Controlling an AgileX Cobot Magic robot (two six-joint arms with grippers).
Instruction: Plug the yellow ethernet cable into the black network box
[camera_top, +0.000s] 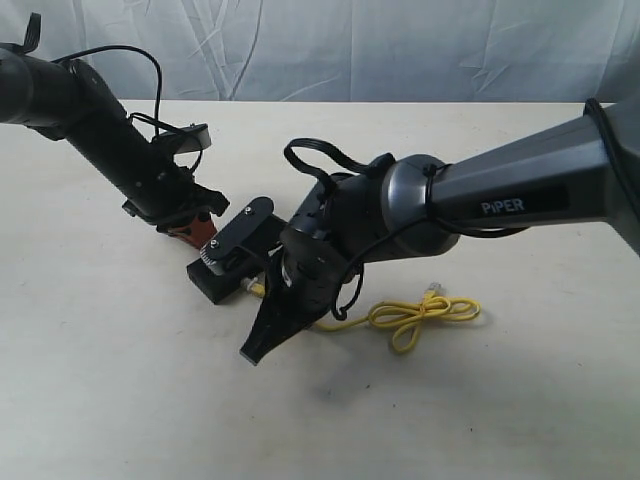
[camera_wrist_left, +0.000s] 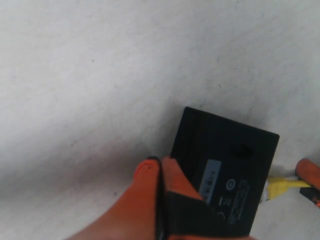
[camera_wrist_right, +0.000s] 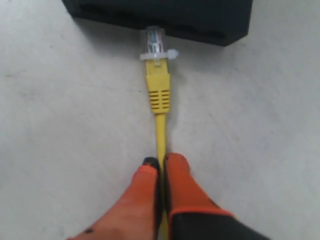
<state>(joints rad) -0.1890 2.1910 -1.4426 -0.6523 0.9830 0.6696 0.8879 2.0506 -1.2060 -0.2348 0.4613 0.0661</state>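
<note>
Yellow ethernet cable (camera_wrist_right: 159, 95), pinched by closed right tool (camera_wrist_right: 161, 167), is part-entered in black network box (camera_wrist_right: 165, 15), steadied by closed left tool (camera_wrist_left: 160, 170). Seating is judged unfinished.

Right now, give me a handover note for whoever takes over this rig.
Left fingers: shut, over the box edge; cannot tell if they press on it.
Right fingers: shut on the cable, behind its plug.
Done: the plug tip is at the box's side.
Left to do: most of the plug shows, so it is likely not seated. Push it home, then release.
Spare cable lies looped on the table.
</note>
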